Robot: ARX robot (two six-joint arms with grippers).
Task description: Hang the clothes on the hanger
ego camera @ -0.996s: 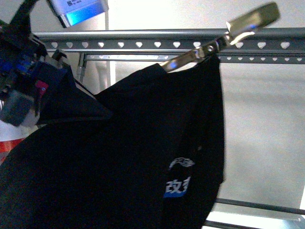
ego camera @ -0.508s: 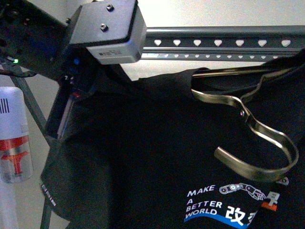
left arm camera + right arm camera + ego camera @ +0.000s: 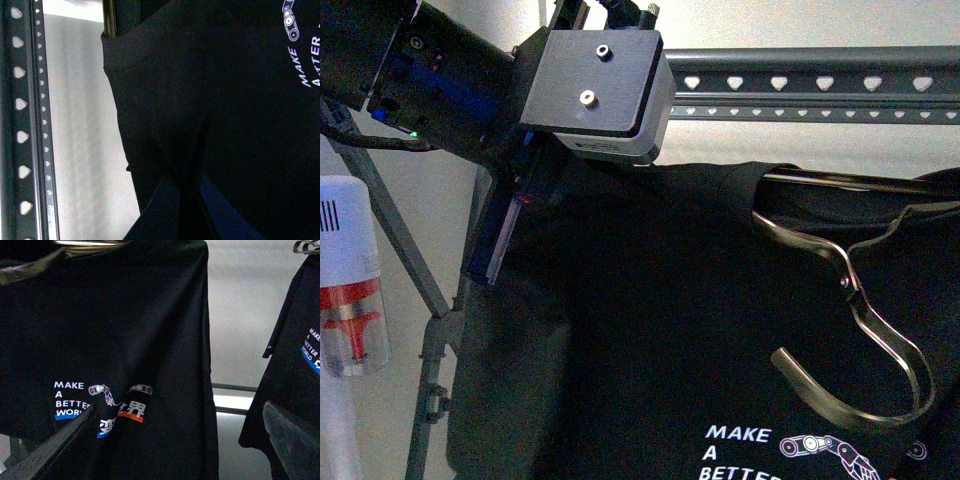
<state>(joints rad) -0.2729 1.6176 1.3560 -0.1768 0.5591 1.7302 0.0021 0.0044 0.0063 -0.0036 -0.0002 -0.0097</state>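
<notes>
**Black T-shirt held below the rack's top rail**

Item: black short-sleeved T-shirt (image 3: 650, 330) with white "MAKE A BETTER WORLD" print. It hangs just under the heart-punched top rail of the dark grey metal drying rack (image 3: 800, 82).

Fitting: gold-coloured metal clothes hanger (image 3: 847, 283) seated in the neck, hook drooping against the chest.

Left pincer (image 3: 192, 200): clenched on fabric near the shoulder, folds gathering between its fingers.

Right pincer (image 3: 178, 407): released, fingers wide apart, facing the print.

Also present:
- white bottle with red label (image 3: 350, 300), beside the slanted rack leg
- second black printed T-shirt (image 3: 295, 340), hanging nearby
</notes>
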